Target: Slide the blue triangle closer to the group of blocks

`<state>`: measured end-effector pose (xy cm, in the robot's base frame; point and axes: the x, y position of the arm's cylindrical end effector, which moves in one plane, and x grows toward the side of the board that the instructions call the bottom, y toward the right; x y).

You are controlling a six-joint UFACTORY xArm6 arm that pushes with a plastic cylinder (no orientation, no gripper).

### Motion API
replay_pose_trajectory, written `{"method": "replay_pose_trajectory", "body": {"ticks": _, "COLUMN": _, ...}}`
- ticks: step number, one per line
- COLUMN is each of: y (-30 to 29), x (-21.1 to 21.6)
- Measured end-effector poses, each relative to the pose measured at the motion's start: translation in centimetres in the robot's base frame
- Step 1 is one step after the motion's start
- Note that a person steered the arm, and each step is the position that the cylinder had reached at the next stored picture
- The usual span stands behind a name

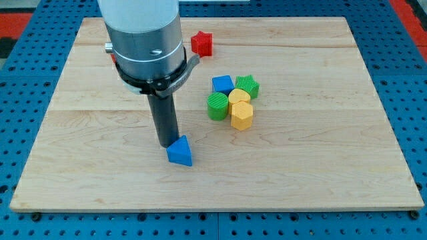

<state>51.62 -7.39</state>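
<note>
The blue triangle (180, 152) lies on the wooden board (320, 167), below and to the left of the group of blocks. My tip (165, 144) stands just left of the triangle's upper corner, touching it or nearly so. The group sits right of the board's middle: a blue block (223, 84), a green block (247, 86), a green round block (217, 106), a yellow block (239, 97) and a yellow hexagonal block (241, 115), all packed together.
A red star-shaped block (202, 43) lies near the board's top edge, right of the arm's grey body (143, 40). A blue pegboard surface (400, 27) surrounds the board.
</note>
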Motion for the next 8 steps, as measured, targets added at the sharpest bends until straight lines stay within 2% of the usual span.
{"method": "replay_pose_trajectory", "body": {"ticks": 4, "y": 1.2, "x": 5.8}}
{"method": "replay_pose_trajectory", "body": {"ticks": 5, "y": 3.2, "x": 5.8}}
{"method": "replay_pose_trajectory", "body": {"ticks": 8, "y": 14.0, "x": 5.8}}
